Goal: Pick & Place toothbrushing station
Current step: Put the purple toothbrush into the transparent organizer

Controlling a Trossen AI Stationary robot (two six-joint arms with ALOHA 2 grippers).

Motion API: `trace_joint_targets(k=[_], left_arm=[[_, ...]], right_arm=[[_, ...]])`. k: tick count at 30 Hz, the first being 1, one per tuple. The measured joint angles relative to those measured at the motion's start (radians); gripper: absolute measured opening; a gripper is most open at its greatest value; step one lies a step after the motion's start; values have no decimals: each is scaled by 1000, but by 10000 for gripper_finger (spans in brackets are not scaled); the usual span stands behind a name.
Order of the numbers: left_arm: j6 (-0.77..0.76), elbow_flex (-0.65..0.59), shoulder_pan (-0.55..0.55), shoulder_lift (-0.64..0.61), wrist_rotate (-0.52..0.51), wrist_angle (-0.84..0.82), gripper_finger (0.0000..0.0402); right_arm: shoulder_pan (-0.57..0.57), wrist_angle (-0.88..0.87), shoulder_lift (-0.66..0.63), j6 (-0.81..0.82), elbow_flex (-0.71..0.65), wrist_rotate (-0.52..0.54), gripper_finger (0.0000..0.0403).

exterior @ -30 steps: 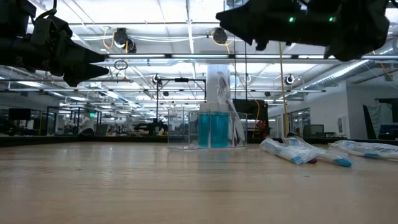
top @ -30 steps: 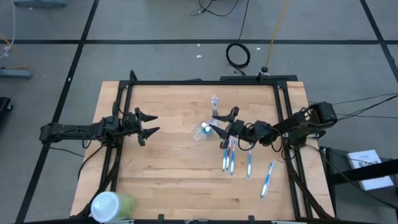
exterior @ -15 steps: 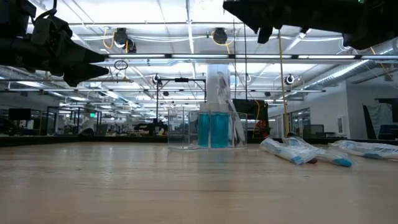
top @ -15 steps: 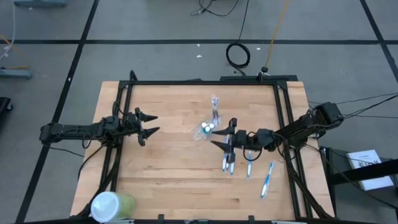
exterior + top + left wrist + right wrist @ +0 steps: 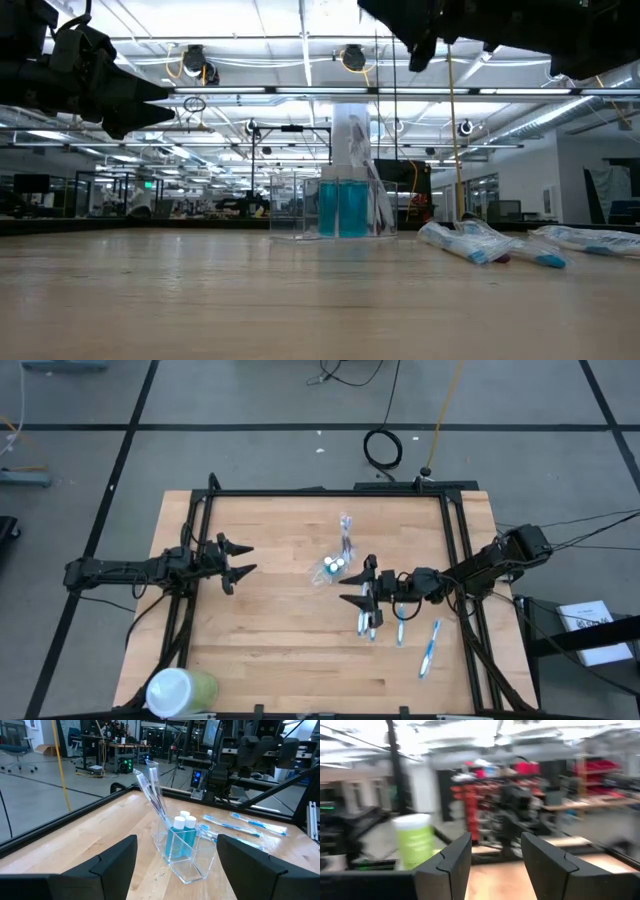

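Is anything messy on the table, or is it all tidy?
A bit messy. Several toothbrushes lie loose on the table beside the clear cup, which holds three tubes and a couple of upright brushes.

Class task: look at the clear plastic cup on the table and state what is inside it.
Inside the clear cup stand three white-capped teal tubes and a couple of wrapped toothbrushes leaning out over its rim. The third tube sits behind the other two.
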Motion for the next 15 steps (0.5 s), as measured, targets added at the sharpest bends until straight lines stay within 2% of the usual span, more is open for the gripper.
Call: trace_joint_targets(k=[2, 4, 7, 9, 13, 15], left_arm=[[0, 0, 0, 0, 0, 0, 283], [0, 0, 0, 0, 0, 0, 283], [0, 0, 0, 0, 0, 0, 283], [0, 0, 0, 0, 0, 0, 283], [0, 0, 0, 0, 0, 0, 283], [0, 0, 0, 0, 0, 0, 283]], right_arm=[[13, -42, -1, -5, 3, 84, 168], [36, -158, -12, -48, 25, 194, 175], [70, -476, -45, -68, 119, 360, 192], [83, -745, -65, -24, 199, 451, 207], [89, -1214, -75, 198, 366, 480, 235], [89, -1379, -76, 320, 421, 430, 242]])
